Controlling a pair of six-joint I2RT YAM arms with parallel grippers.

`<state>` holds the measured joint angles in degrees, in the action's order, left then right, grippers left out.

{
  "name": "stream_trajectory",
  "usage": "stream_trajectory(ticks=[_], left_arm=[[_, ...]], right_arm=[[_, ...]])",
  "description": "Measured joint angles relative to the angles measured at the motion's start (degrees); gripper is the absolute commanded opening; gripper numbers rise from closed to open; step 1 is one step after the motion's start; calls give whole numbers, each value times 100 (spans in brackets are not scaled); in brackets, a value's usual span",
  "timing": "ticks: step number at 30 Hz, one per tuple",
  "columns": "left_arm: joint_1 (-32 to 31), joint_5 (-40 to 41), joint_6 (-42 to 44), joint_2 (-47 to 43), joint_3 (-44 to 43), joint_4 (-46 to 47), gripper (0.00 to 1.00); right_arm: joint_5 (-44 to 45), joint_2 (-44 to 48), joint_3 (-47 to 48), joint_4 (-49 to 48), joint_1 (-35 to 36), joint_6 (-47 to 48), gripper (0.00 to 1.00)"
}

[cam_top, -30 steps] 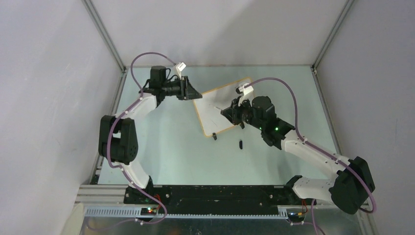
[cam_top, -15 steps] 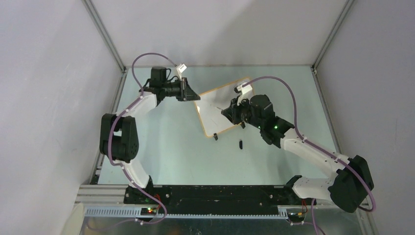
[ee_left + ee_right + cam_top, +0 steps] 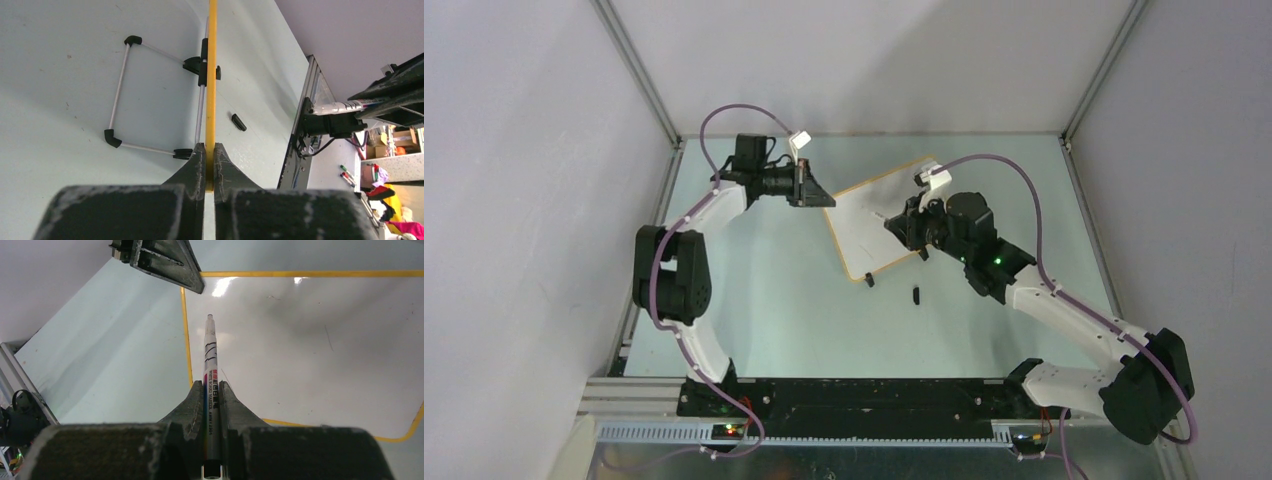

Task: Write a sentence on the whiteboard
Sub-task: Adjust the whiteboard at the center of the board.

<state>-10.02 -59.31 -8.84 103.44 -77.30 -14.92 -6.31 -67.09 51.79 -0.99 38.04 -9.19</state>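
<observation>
Left gripper (image 3: 210, 150) clenched on the whiteboard (image 3: 212, 60) frame; right gripper (image 3: 211, 387) grasps a marker (image 3: 210, 350) (tip ahead, over the board).

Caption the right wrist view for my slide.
Right tool grips a marker, tip pointed at the whiteboard, whose corner the left tool pinches.

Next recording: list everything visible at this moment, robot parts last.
whiteboard: one, white with orange-yellow frame, mid-table.
wire stand: one, silver rods, black corners, clipped to the frame, on the table.
marker: one, white barrel, pointing at the board face.
small black piece: one, on the table near the board; perhaps a cap.
table: one, pale green.
left end effector: one, black, shut on the whiteboard's frame.
right end effector: one, black, shut on the marker.
</observation>
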Motion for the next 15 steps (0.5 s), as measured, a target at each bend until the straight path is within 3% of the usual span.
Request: stream_trajectory(ticks=[15], left_arm=[[85, -437, 505, 166, -195, -557, 0]], right_arm=[[234, 4, -44, 13, 431, 184, 0]])
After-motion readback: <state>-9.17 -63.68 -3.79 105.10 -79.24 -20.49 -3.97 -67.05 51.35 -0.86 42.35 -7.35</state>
